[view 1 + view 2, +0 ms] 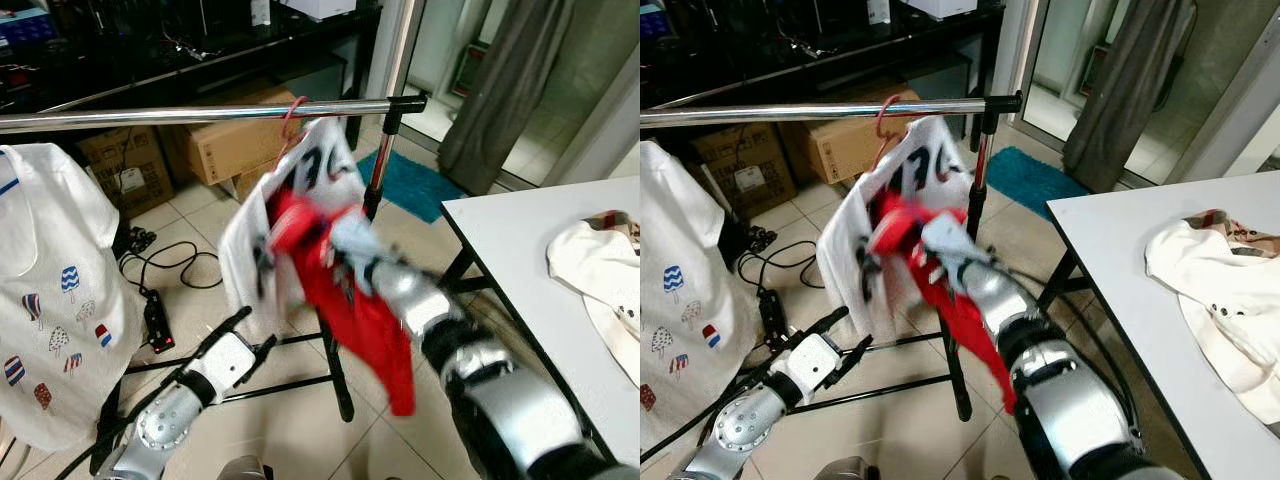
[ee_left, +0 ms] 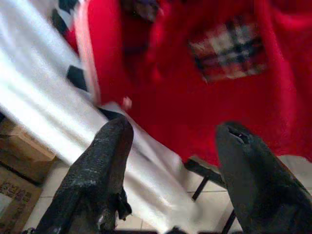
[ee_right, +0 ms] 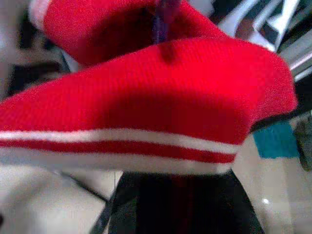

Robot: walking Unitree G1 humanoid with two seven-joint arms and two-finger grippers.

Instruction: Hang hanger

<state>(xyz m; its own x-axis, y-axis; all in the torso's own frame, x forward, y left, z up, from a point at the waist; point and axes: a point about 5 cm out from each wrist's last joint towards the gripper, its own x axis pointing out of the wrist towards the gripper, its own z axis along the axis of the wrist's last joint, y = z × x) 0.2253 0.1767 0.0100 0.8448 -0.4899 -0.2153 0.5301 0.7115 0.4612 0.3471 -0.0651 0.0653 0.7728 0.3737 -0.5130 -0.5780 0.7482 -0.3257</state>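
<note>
Hanger: a pink hook (image 1: 291,117) was seen looped over the chrome rail (image 1: 150,117), near the rail's end post; the rest of the hanger was hidden inside the clothes.
Garments: a white printed shirt (image 1: 245,240) and a red garment (image 1: 375,330) were draped together below the hook, blurred by motion.
Right hand: the right hand (image 1: 335,245) was raised into the red cloth; whether its fingers were closed on anything could not be told.
Left hand: the left hand (image 2: 170,146) was held low beneath the clothes, fingers well parted, nothing gripped.
Handling: the load was judged light, soft and floppy, likely to swing and slide; the stiff hanger neck just under the hook was judged the surest hold.
Axis: the clothes hung with their long axis downward, tilted toward the robot's right; the hook opening's direction could not be made out.
Nearby: another white shirt (image 1: 50,290) hung at the rail's left; a cream garment (image 1: 600,270) lay on the desk (image 1: 510,235).
</note>
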